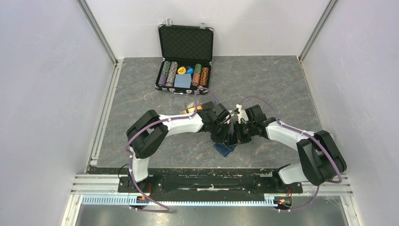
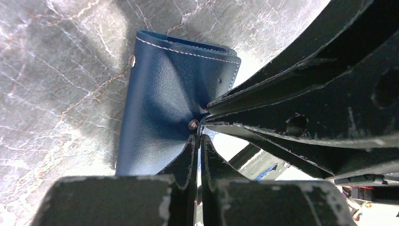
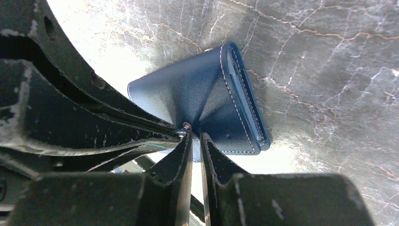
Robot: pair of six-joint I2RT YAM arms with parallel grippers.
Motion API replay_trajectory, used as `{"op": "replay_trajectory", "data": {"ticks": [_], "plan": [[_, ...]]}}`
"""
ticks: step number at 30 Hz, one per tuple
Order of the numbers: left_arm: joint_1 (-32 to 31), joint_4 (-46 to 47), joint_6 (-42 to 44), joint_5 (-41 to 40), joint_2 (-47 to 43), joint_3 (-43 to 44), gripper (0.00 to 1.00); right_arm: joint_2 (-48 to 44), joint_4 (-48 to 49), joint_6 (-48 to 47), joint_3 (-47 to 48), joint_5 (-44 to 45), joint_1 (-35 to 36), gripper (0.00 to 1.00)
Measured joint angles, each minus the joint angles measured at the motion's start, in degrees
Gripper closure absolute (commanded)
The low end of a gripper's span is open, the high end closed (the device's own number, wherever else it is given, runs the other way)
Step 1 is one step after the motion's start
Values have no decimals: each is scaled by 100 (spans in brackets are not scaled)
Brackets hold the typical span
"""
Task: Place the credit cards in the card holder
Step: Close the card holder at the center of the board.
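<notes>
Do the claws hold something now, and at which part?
Both the left claw and the right claw pinch the card holder at its edge, beside the metal snap stud.

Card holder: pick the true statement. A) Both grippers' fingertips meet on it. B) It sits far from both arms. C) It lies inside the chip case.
A: the wrist views show the left gripper and the right gripper both pinching the card holder beside its snap, away from the chip case.
</notes>
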Motion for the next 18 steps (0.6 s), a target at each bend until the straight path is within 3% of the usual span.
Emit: {"op": "replay_trajectory", "data": {"ticks": [18], "plan": [[210, -210, 262, -129, 136, 343, 98, -70, -455, -203, 457, 780, 17, 87]]}}
